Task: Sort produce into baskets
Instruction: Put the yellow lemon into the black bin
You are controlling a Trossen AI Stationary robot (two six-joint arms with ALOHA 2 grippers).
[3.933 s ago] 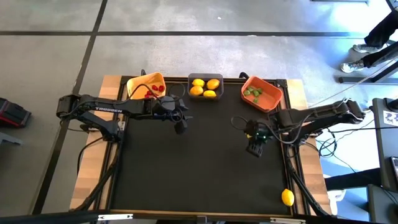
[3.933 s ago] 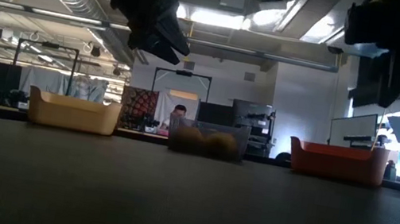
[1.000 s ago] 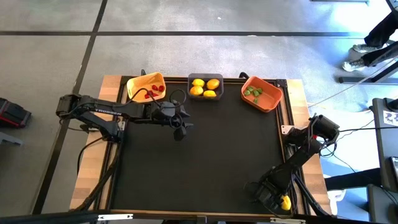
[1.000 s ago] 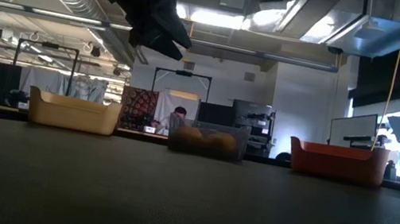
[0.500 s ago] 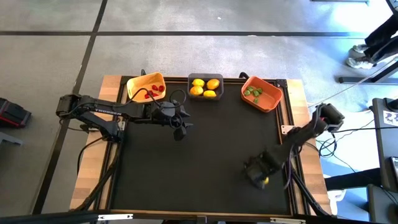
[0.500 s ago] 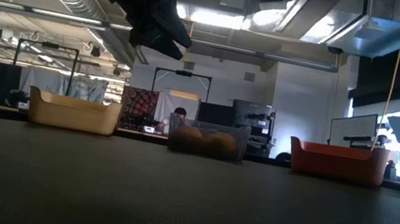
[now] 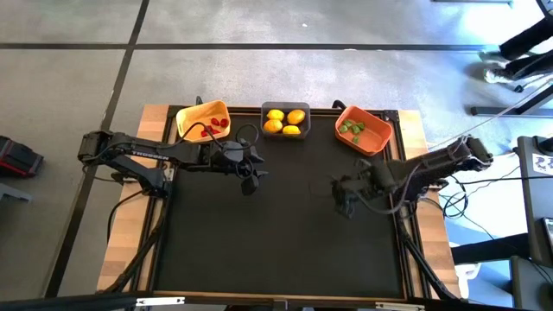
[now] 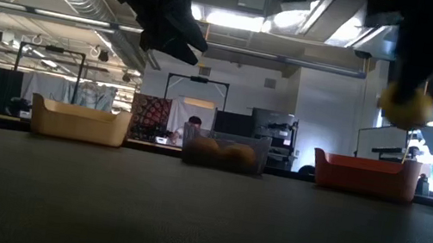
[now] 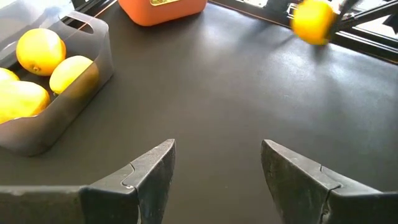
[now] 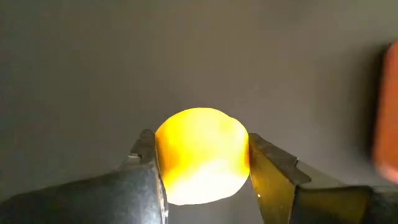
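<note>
With the right gripper fingers clamped on the lemon, carry it high over the dark grey basket; the left gripper, fingers apart, waits beside it.

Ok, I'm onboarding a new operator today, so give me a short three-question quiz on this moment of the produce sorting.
1. True or false: the right gripper is shut on a lemon held above the mat.
2. Which basket holds the green pieces? A) yellow basket B) grey basket C) orange basket
3. Fill in: the left gripper hangs open near the ____ basket.

Key:
1. True.
2. C, the orange basket; the yellow basket holds red pieces.
3. Grey: the grey basket, holding lemons, sits just ahead of its fingers.
</note>
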